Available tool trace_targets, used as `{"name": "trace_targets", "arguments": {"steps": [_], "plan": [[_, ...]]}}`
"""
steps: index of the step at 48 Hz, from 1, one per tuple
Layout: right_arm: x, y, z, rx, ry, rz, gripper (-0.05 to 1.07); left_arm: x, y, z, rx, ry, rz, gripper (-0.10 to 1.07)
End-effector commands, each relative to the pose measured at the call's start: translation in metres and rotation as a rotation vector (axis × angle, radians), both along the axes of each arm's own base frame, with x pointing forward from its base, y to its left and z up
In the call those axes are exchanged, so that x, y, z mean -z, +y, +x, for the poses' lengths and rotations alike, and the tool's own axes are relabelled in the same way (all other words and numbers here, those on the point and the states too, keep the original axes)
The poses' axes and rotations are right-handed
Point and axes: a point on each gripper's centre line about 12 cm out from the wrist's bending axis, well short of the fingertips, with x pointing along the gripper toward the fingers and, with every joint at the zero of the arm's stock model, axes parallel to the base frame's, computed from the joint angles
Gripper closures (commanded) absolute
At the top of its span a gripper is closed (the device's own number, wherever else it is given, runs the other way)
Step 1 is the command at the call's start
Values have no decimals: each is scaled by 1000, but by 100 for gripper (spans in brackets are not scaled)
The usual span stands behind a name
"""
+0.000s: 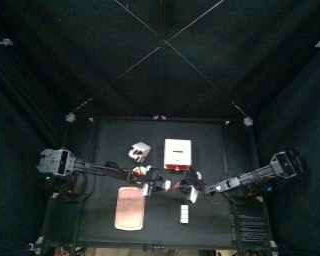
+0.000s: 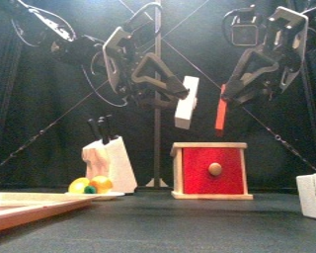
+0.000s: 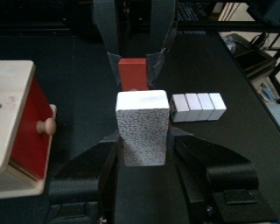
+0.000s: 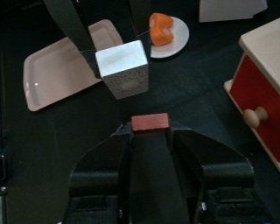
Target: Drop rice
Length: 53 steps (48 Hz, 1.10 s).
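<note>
The rice is a white speckled box (image 3: 143, 127). It hangs high above the table, with my left gripper (image 3: 143, 150) shut on its sides. In the front view the rice box (image 2: 189, 102) is tilted in the air, just left of a thin red box (image 2: 221, 109). My right gripper (image 4: 150, 138) is shut on that red box (image 4: 150, 122). The two held boxes nearly meet end to end over the table's middle. In the top view both grippers (image 1: 170, 184) meet in front of the wooden box.
A wooden box with a red drawer front and knob (image 2: 209, 170) stands at mid-table. A white knife block (image 2: 111, 163) and a plate of fruit (image 4: 166, 31) are on the left. A pink tray (image 1: 129, 210) lies front left, small white blocks (image 3: 199, 106) front right.
</note>
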Motion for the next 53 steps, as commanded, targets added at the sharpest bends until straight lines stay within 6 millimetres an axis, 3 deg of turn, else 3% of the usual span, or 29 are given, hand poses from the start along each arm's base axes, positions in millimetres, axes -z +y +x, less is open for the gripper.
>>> {"name": "trace_targets", "arguments": {"steps": [1,16,23,35,53], "plan": [[-8,0,1,3,-23,9,54,-14,1,1,2,-42,0,28],[-8,0,1,5,-23,11,54,-11,0,-2,5,-35,2,29],[-9,-2,3,11,-28,11,54,-18,4,3,2,-89,-24,28],[-9,-1,3,10,-28,14,54,2,1,12,26,-97,-46,27],[-9,0,2,8,-25,15,54,6,3,8,27,-85,-41,6]]}}
